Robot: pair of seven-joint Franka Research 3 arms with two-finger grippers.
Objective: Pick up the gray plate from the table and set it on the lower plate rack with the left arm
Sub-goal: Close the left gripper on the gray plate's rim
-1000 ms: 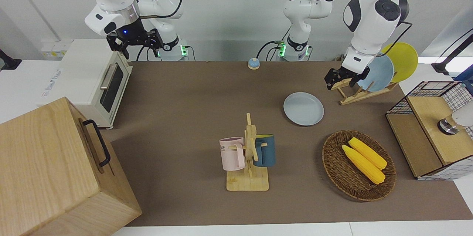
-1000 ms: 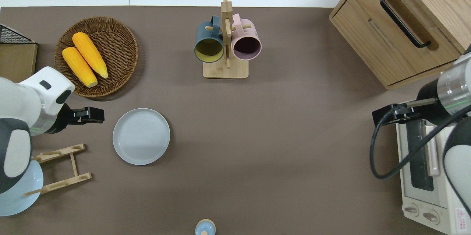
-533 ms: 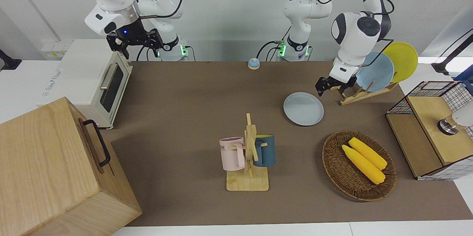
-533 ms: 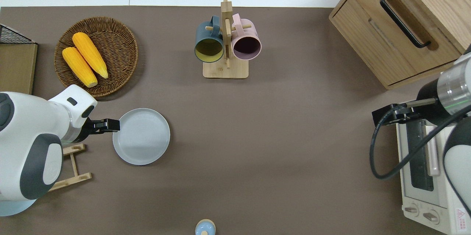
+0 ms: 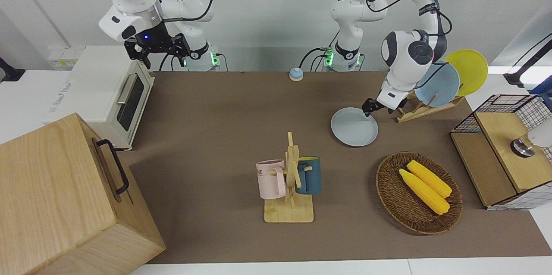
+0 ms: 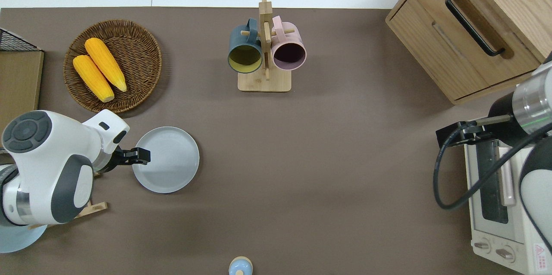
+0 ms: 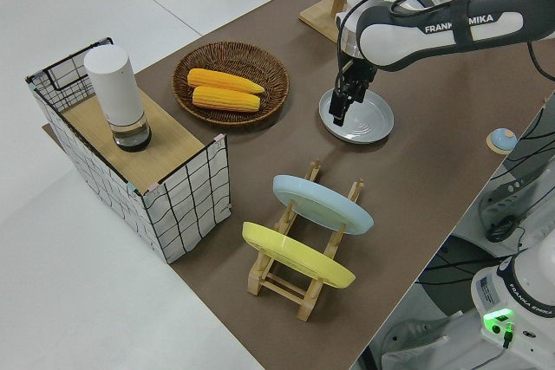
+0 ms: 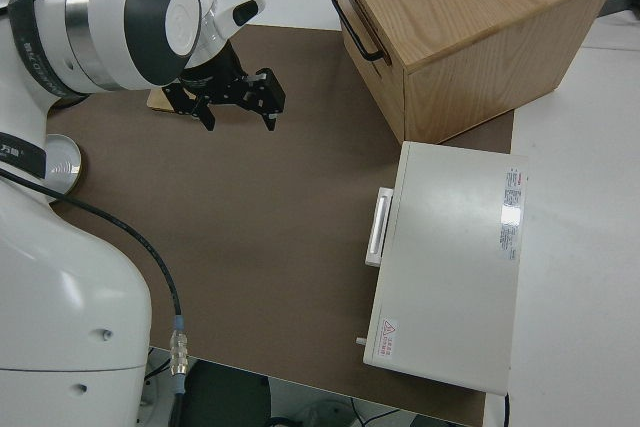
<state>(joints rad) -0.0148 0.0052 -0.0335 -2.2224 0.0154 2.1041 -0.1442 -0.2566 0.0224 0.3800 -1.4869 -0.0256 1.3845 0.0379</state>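
The gray plate (image 5: 354,127) (image 6: 166,159) (image 7: 360,119) lies flat on the brown table (image 5: 215,128). My left gripper (image 5: 369,109) (image 6: 142,156) (image 7: 340,106) is low at the plate's rim, on the side toward the left arm's end of the table, with its fingers apart and nothing in them. The light-wood plate rack (image 5: 420,111) (image 7: 310,171) stands beside the plate, toward the left arm's end. It holds a sky-blue plate (image 5: 440,84) and a yellow plate (image 5: 470,70). In the overhead view my arm hides most of the rack (image 6: 95,207). The right arm is parked, its gripper (image 8: 240,112) open.
A wicker basket (image 5: 390,197) with two corn cobs sits farther from the robots than the plate. A mug tree (image 5: 291,180) with two cups stands mid-table. A wire-and-wood box (image 5: 496,167), a wooden cabinet (image 5: 64,197), a toaster oven (image 5: 108,94) and a small bell (image 5: 296,74) line the edges.
My left gripper has come down from over the rack's free end and moved across to the gray plate's rim. The plate and the right arm have not moved.
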